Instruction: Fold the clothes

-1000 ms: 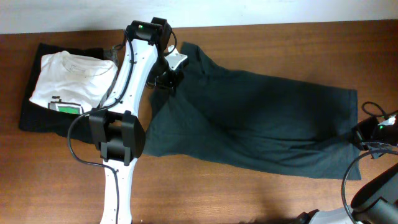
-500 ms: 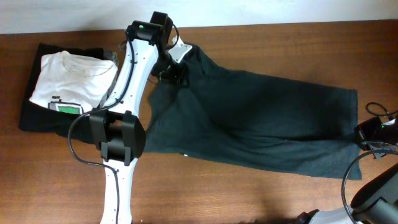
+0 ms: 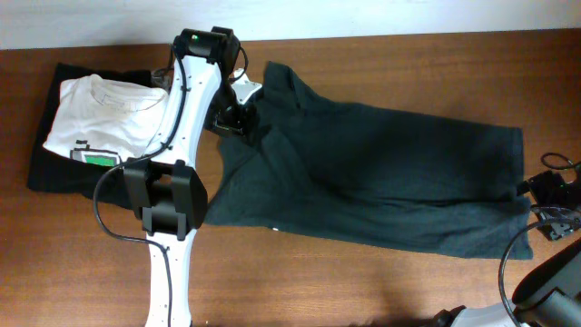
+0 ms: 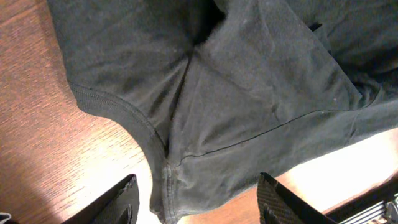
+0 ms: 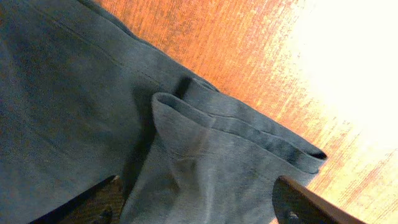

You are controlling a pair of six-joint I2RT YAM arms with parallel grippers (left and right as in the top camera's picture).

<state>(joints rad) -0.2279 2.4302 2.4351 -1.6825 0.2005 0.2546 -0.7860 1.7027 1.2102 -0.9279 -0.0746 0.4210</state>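
The clothes [image 3: 381,182], one dark grey-green T-shirt, lie spread flat across the wooden table from the centre to the right. My left gripper [image 3: 236,107] hovers over the shirt's upper left corner. In the left wrist view it [image 4: 199,205] is open, and a stitched hem corner [image 4: 171,193] lies loose between the fingers [image 4: 118,202]. My right gripper [image 3: 537,193] sits at the shirt's right edge. The right wrist view shows it [image 5: 199,208] open above a doubled-over hem [image 5: 249,134], with nothing gripped.
A white tee with green print [image 3: 100,123] lies on a black folded garment [image 3: 45,168] at the far left. The left arm's white links [image 3: 172,209] run down the table left of the shirt. Cables [image 3: 517,263] loop at the right front.
Both grippers have opened and let go of the shirt. The left gripper has drawn back slightly leftward, the right one slightly rightward, and the shirt's edges have settled onto the table.
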